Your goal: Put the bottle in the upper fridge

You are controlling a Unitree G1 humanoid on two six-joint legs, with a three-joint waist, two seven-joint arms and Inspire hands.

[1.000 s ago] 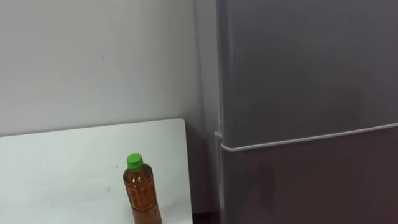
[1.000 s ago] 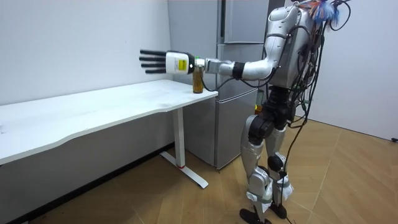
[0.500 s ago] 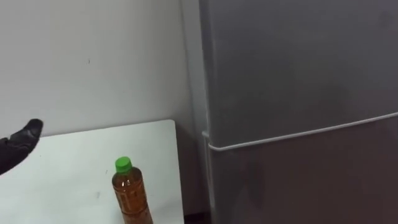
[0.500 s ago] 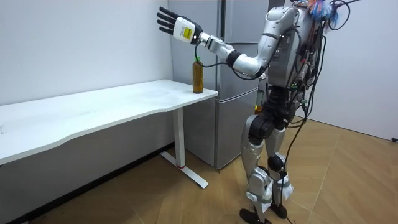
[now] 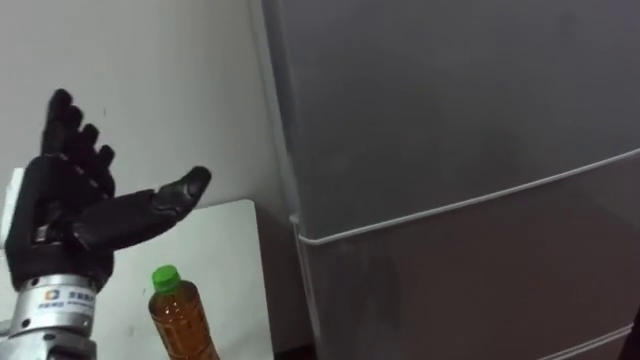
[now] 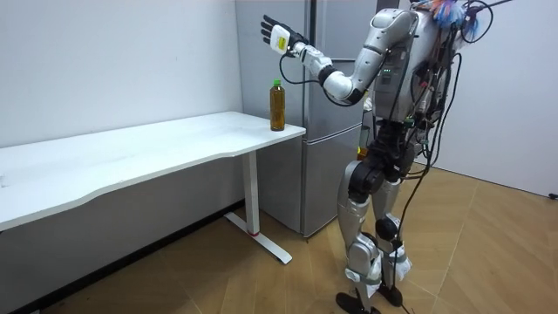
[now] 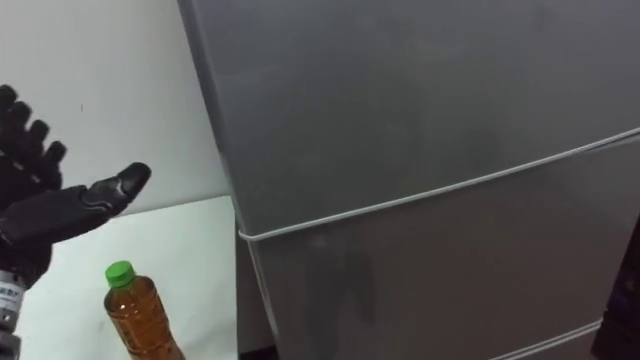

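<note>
Now the robot's left hand (image 5: 70, 215) is raised high on the left of the head view, palm showing, fingers slightly curled and close together, thumb pointing right toward the fridge (image 5: 450, 150). It holds nothing. A second ago, in the room view, this hand was stretched out level over the table (image 5: 225, 260), beyond the bottle; half a second ago it was lifting. It has since swung up and toward the fridge, and now hangs above the bottle (image 5: 182, 320), well apart from it. The head view has also shifted, so the fridge appears further left; that is the camera's own movement.

The bottle has not moved. It stands upright at the right end of the white table, just beside the fridge, untouched. This suggests the hand is heading for the upper door (image 5: 430, 100) first, with the pickup not yet begun.

As for containers: the bottle has a green cap and holds amber liquid nearly up to its neck. The grey fridge has its upper door and lower door (image 5: 480, 270) both shut, so its inside cannot be seen.
</note>
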